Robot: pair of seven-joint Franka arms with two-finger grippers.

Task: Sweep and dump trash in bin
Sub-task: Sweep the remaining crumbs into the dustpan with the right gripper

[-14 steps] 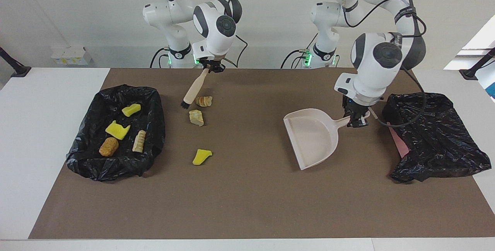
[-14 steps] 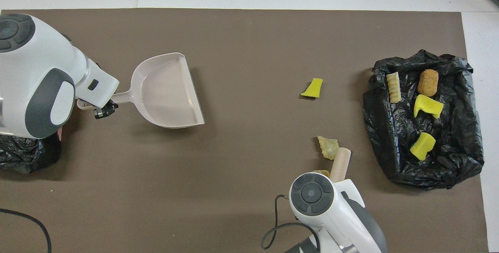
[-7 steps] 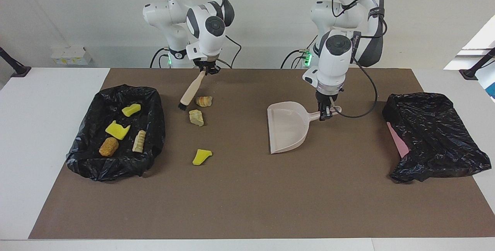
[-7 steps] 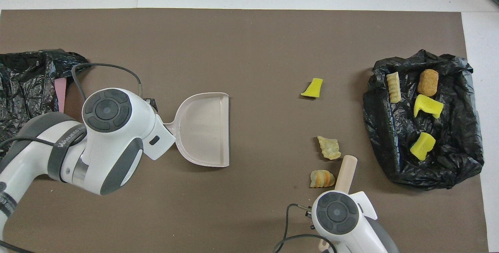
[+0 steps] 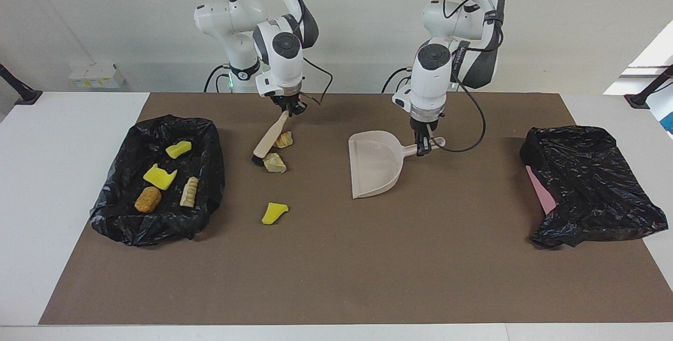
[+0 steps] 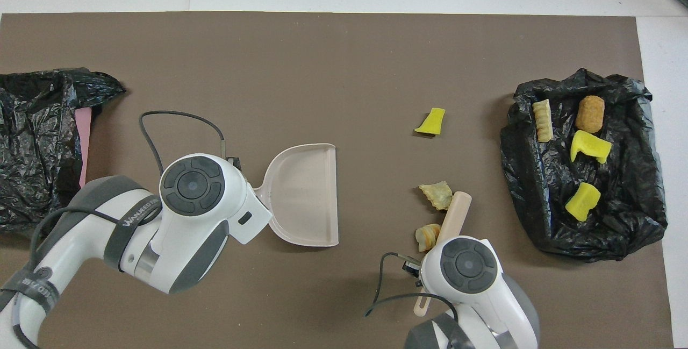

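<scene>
Three pieces of trash lie on the brown mat: an orange-brown lump (image 5: 284, 140) (image 6: 426, 236), a pale beige chunk (image 5: 275, 163) (image 6: 436, 194) and a yellow piece (image 5: 274, 213) (image 6: 431, 121). My right gripper (image 5: 288, 110) is shut on the handle of a beige brush (image 5: 269, 138) (image 6: 454, 213). The brush slants down against the lump and the chunk. My left gripper (image 5: 422, 147) is shut on the handle of the beige dustpan (image 5: 374, 165) (image 6: 306, 193). The pan rests on the mat with its mouth toward the trash. The bin (image 5: 594, 183) (image 6: 37, 139), pink under a black bag, stands at the left arm's end.
A shallow black-lined tray (image 5: 207, 173) (image 6: 518, 177) at the right arm's end holds several more pieces, yellow, beige and orange-brown. Bare mat lies between the dustpan and the loose trash. A cable hangs from each wrist.
My left arm carried the dustpan from beside the bin to the middle of the mat. My right gripper swung the brush against the lump and chunk, nudging both toward the pan.
</scene>
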